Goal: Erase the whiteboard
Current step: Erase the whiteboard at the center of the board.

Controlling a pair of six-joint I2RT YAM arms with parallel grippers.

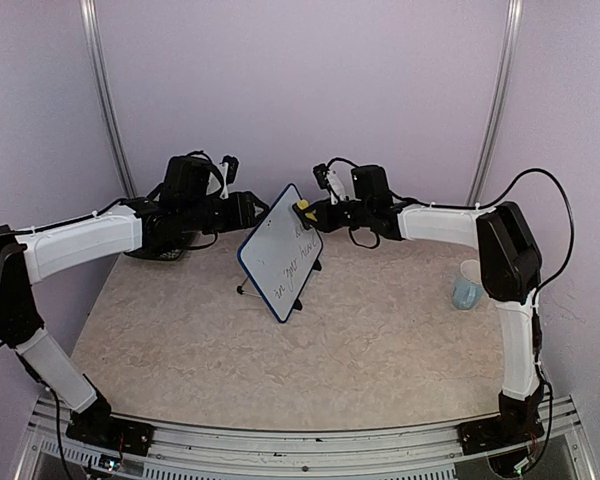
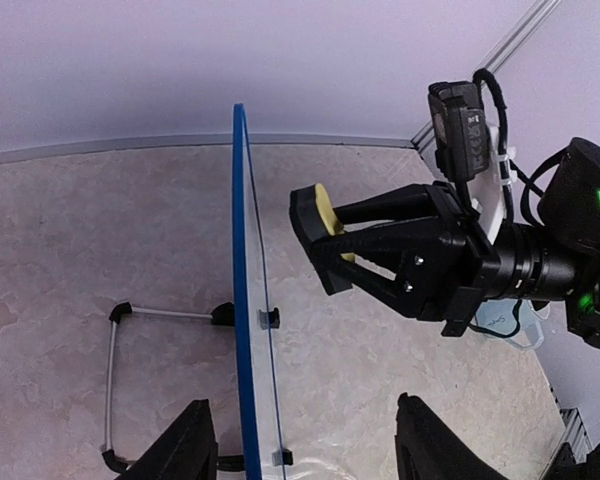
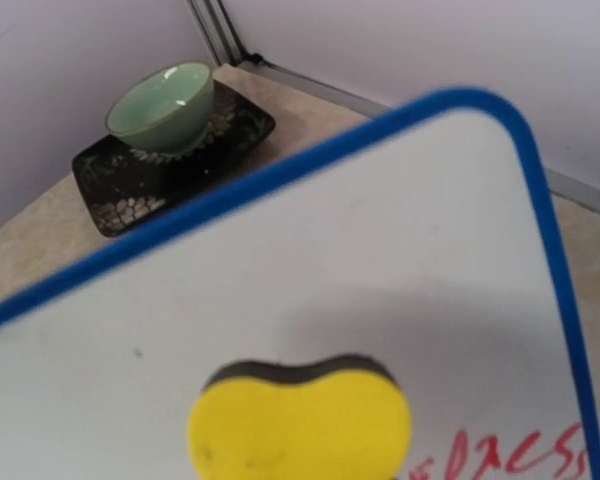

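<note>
**Sponge held at the whiteboard's far upper corner, writing unwiped below it**

The whiteboard (image 1: 278,262) stands tilted mid-tabletop (image 1: 380,350), face towards the right arm, long axis running far to near. The yellow sponge (image 3: 300,425), pinched in the right pincer (image 1: 305,212), sits just off that face at the far upper corner. The ink lines (image 1: 285,272) lie lower and nearer, so the stroke should press in, then sweep down and nearward. The left pincer (image 2: 302,405) is spread behind, with the board's edge between its fingers.
</note>
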